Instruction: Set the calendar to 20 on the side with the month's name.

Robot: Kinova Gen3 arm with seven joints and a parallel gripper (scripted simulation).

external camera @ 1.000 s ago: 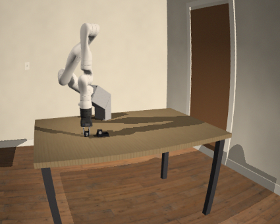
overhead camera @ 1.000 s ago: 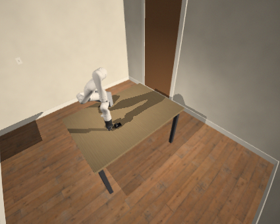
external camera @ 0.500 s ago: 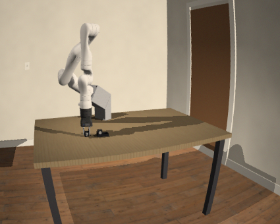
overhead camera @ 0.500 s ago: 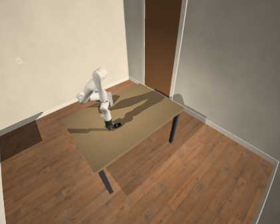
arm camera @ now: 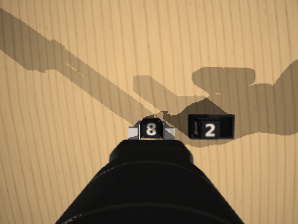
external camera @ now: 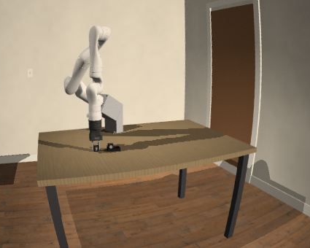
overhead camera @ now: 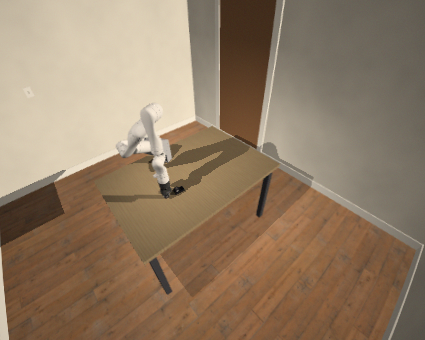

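Observation:
In the wrist view my gripper point(arm camera: 151, 126) has a grey fingertip against each side of a dark cube point(arm camera: 151, 129) whose top face shows a white 8. The cube is low at the table top, and I cannot tell whether it rests on the table. Just to its right lies the dark tray, flat on the table, holding the other cube point(arm camera: 210, 130) with a 2 on top. The tray space beside the 2 looks empty. The month's name is not legible. In the exterior view the gripper point(external camera: 95, 147) points straight down, just left of the tray point(external camera: 114, 147).
The arm's grey base block point(external camera: 111, 117) stands behind the tray at the table's back edge. The wooden table point(external camera: 136, 153) extends wide to the right and front. A brown door point(external camera: 232, 66) is in the far corner.

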